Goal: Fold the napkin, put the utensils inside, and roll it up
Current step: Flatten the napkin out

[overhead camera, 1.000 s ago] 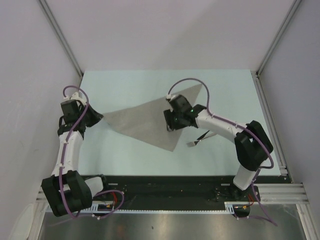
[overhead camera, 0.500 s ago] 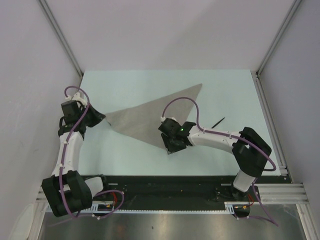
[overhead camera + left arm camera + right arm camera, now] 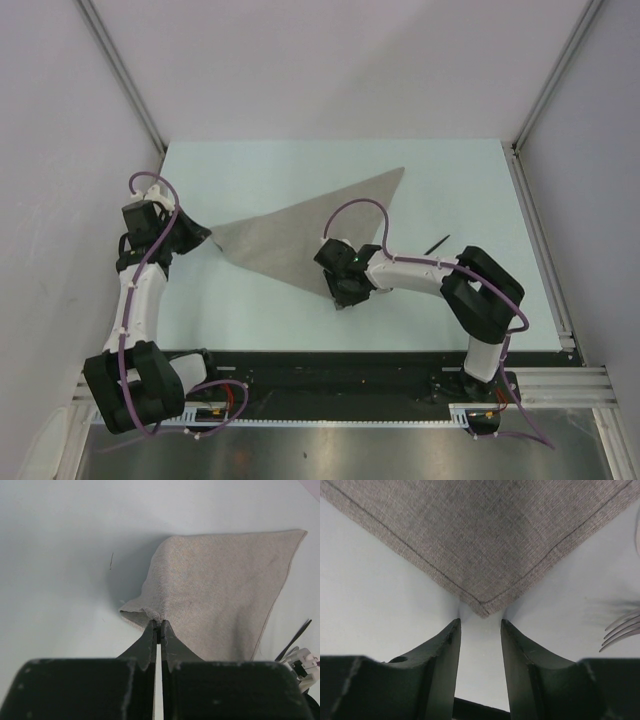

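Your left tool (image 3: 157, 630) is pinched tight on the napkin (image 3: 300, 235), its two fingers meeting on the cloth's left corner and holding that corner bunched and a little off the desk (image 3: 250, 170), with a shadow under it. From above, the napkin shows as a grey-beige triangle across the middle of the desk: one point at your left tool, one far out toward the back right, one pointing at the near edge. Your right tool (image 3: 480, 622) sits low at that near point with its fingers apart. The stitched corner lies just ahead of the fingertips (image 3: 452, 630), lined up with the gap, and bare desk shows between them, so nothing is gripped there. At the right edge of the right wrist view you can see the fork (image 3: 622, 630) tines on the desk, clear of the cloth. The dark utensil (image 3: 437, 243) lies just beyond your right forearm, apart from the napkin.
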### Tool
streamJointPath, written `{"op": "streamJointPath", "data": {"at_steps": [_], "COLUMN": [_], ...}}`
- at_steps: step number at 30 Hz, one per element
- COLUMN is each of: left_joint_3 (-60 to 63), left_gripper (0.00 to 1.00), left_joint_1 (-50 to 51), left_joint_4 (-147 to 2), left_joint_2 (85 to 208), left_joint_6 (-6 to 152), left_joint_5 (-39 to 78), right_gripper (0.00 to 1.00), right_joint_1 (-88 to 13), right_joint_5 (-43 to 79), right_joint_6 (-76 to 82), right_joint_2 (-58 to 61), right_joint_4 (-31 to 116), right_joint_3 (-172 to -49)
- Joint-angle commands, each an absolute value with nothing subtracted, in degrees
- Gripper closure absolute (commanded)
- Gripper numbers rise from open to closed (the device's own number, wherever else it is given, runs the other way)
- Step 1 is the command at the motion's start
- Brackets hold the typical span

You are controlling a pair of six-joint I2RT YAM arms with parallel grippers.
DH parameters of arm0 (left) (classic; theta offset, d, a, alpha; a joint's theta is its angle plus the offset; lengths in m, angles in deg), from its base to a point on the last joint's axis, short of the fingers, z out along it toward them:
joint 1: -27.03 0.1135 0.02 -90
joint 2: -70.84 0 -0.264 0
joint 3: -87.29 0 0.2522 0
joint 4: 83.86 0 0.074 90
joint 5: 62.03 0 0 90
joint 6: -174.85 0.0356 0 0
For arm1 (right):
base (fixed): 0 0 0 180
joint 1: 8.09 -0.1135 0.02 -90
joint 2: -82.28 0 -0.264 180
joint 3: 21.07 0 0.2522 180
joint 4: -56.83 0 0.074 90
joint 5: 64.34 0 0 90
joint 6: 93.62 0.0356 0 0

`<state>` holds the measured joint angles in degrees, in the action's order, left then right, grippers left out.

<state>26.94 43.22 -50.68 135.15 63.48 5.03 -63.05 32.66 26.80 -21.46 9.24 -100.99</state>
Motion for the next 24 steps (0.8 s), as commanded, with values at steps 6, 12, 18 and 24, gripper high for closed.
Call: {"op": "streamJointPath", "data": {"at_steps": [6,12,18,24], "left_joint_3": [26.94,26.94,26.59,18.27], "left_gripper": [1.00,0.99,1.00,1.00], "left_joint_1": [43.64,43.64,43.73,43.64], "left_joint_4": [-52.08,-51.99,-52.60,-52.16], "left_joint_2": [134.29,134.21,134.56,134.47], "left_joint_6": [64.81,64.81,64.46,62.01], "left_joint_5": [3.71,3.62,3.18,4.06], "right_gripper": [0.57,0.66,1.00,1.00], "right_joint_1": [-61.26,-60.03,-58.72,-52.05], "right_joint_5": [29.70,29.52,30.75,34.18], "right_joint_6": [26.62,26.71,25.57,20.75], "right_joint_2": [-22.66,-24.42,-20.65,-8.02], "right_joint_4": [14.32,13.54,11.78,6.60], "right_joint_3": [-101.54,-101.02,-101.54,-104.70]}}
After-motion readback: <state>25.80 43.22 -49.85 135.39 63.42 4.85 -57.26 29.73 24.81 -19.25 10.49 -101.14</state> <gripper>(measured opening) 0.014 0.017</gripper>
